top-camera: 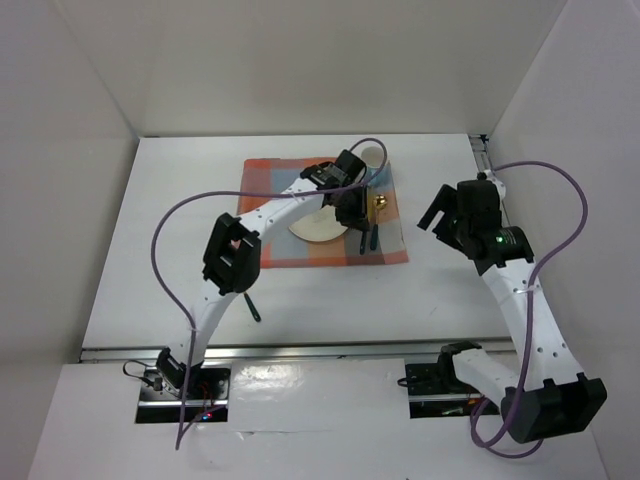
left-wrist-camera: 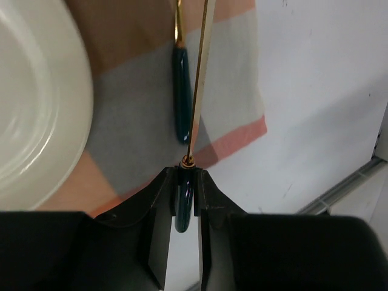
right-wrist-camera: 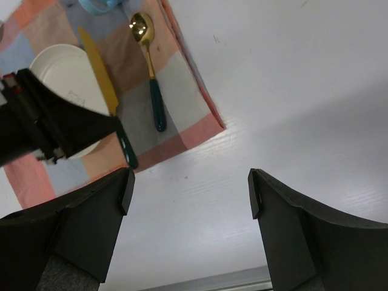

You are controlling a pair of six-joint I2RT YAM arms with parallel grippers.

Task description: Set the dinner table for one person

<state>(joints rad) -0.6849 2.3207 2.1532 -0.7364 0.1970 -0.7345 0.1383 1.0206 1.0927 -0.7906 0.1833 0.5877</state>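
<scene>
Spanning the whole work area, the bench (top-camera: 150,250) carries a checked cloth (right-wrist-camera: 182,79) at its far centre; 1 plate (right-wrist-camera: 63,73), 1 spoon (right-wrist-camera: 153,85) and 1 cup (right-wrist-camera: 94,5) lie on it. The left hand (left-wrist-camera: 183,182) is clamped on the knife (left-wrist-camera: 199,79) handle, between plate and spoon; the right hand (right-wrist-camera: 191,188) is spread, empty, over bare bench. 1 dark slender item (top-camera: 250,305) off the cloth appears left to place. No legible writing.
</scene>
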